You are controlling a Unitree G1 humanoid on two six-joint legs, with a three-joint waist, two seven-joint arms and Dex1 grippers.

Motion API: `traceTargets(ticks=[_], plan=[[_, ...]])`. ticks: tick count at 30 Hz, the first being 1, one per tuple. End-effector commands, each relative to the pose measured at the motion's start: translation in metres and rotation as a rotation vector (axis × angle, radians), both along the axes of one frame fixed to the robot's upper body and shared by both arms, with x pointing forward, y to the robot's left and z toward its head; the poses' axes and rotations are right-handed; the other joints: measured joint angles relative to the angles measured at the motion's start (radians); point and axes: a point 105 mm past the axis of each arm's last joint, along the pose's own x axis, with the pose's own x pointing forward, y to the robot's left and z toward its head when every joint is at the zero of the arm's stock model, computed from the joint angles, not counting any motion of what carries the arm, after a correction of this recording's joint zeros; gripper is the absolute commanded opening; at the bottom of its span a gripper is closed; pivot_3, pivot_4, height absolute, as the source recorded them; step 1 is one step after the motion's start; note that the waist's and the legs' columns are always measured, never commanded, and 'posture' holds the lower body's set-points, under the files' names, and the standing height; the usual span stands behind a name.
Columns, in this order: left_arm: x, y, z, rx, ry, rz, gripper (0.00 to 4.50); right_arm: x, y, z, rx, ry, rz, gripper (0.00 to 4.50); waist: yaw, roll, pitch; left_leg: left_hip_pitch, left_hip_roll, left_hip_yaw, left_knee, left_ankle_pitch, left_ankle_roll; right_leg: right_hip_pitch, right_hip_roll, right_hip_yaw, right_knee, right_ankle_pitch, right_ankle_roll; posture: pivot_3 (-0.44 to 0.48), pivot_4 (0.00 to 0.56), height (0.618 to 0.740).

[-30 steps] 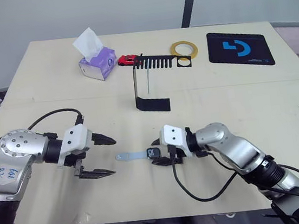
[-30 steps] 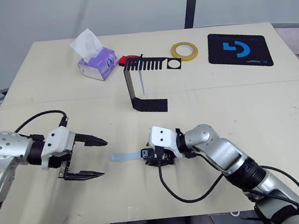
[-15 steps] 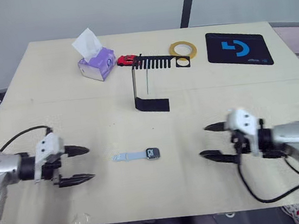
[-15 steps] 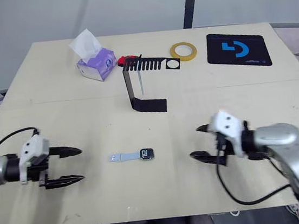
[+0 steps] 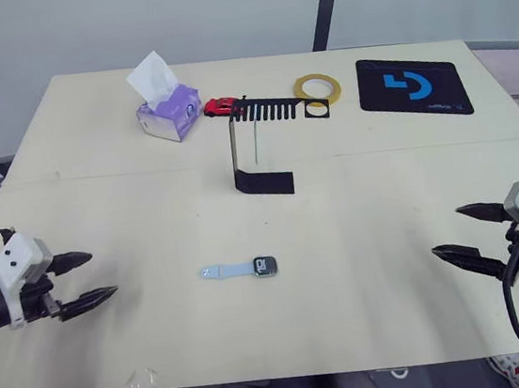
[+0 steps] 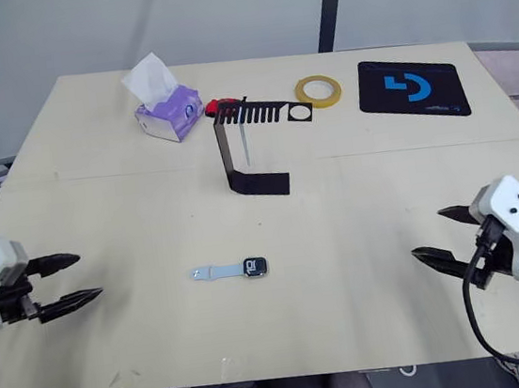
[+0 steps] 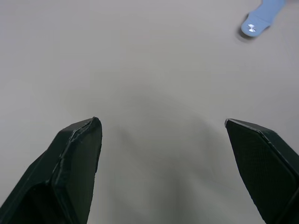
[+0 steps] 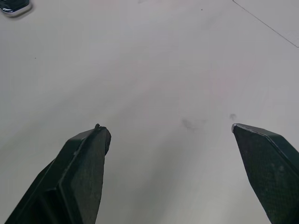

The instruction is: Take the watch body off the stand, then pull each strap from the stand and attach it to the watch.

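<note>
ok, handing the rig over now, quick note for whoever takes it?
Left gripper: open, empty, near the table's left edge.
Right gripper: open, empty, near the right edge.
Watch body: flat on the table, one strap joined on its left side.
Stand: upright mid-table, second strap apparently hanging from its top bar.
Done: body off, first strap on.
Left: pull the second strap, attach it.

tabletop (image 5: 383, 198): smooth matt pale laminate | stand (image 5: 263, 180): thin matt black sheet | watch body (image 5: 266, 266): glossy dark screen | strap (image 5: 229, 271): soft matt rubbery band | tissue box (image 5: 168, 111): paper tissue on top | tape ring (image 5: 318, 85): glossy yellow
</note>
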Motion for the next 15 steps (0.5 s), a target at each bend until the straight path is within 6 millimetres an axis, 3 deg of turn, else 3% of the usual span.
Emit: traceTargets(ticks=[1, 8, 11, 15], plan=[[0.013, -0.032, 0.024, -0.050, -0.120, -0.058, 4.50, 0.004, 0.025, 0.016, 0.064, -0.077, 0.050, 4.47, 0.000, 0.000, 0.000, 0.000, 0.000, -0.001, 0.000, 0.000, 0.000, 0.000, 0.000, 0.000, 0.000, 0.000, 0.000, 0.000, 0.150, 0.738], [0.040, -0.103, 0.056, -0.205, -0.297, -0.038, 4.50, 0.012, 0.078, 0.028, 0.188, -0.146, 0.129, 4.47, 0.003, 0.000, 0.000, -0.001, -0.003, -0.004, 0.001, 0.000, 0.000, 0.001, -0.001, -0.003, 0.004, 0.000, 0.001, 0.000, 0.150, 0.738], [0.046, -0.136, 0.068, -0.256, -0.357, -0.049, 4.50, 0.022, 0.111, 0.032, 0.266, -0.182, 0.164, 4.47, 0.001, -0.001, 0.000, -0.001, -0.004, -0.003, 0.002, 0.001, 0.000, 0.001, 0.000, -0.003, 0.005, 0.001, 0.002, 0.000, 0.150, 0.738], [0.053, -0.161, 0.078, -0.333, -0.386, -0.050, 4.50, 0.045, 0.135, 0.028, 0.305, -0.195, 0.127, 4.47, -0.001, -0.001, 0.000, -0.002, -0.004, -0.003, 0.002, 0.002, -0.001, 0.000, 0.007, -0.004, 0.005, 0.001, 0.002, 0.000, 0.150, 0.738]])
